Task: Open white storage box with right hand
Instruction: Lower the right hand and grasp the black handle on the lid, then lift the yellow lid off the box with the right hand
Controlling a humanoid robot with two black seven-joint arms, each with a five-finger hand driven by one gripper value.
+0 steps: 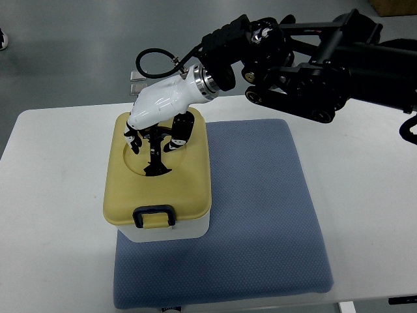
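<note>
The right robot hand (pixel 156 134), white-shelled with dark fingertips, reaches in from the picture's right on a black jointed arm (pixel 313 65) and hangs over the white storage box (pixel 163 228); its fingers (pixel 182 127) curl down into the round recess in the box's tan lid (pixel 189 176), around the black handle (pixel 156 156) that stands in that recess, though whether they actually grip it cannot be told from this steep view; the lid sits closed on the white body, with a black latch (pixel 154 214) at its near edge; the box stands on the left part of a blue-grey padded mat (pixel 260 208), its left side at the mat's left edge; the mat lies on a white desk (pixel 52 195), which fills most of the frame; a black cable (pixel 159 59) loops up behind the wrist; grey floor shows beyond the desk's far edge.
</note>
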